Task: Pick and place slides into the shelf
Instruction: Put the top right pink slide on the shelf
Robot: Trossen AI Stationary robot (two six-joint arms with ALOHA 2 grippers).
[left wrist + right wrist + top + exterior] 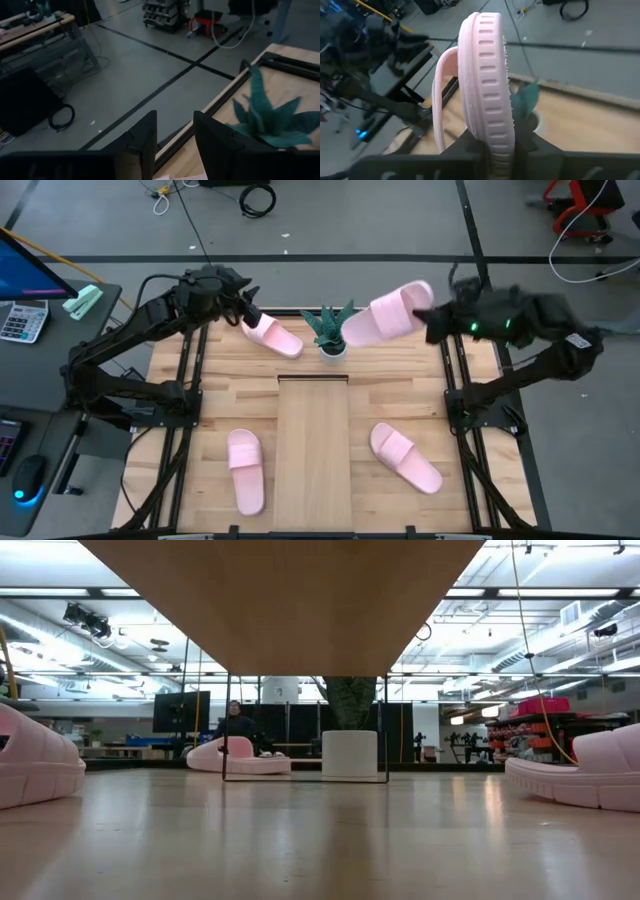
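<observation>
Four pale pink slides show. One lies on the table's far left, also seen in the low view. My left gripper is part open high above the table, and a sliver of pink shows between the fingers. My right gripper is shut on a second slide, held up at the far right beside the plant. Two more slides lie sole-down on either side of the shelf, a long narrow pale wood unit down the table's middle. My right gripper pinches the slide's sole at one end between its two fingers, which lie across the sole's thickness. The fingers come roughly level from the table's right. The slide stands on edge, strap to one side, and sticks out past the fingers, lifted clear of the table.
A small green plant in a white pot stands at the far middle, beside the free end of the held slide in the high view. Black frame rails run along both table sides. In the low view the shelf's underside spans overhead.
</observation>
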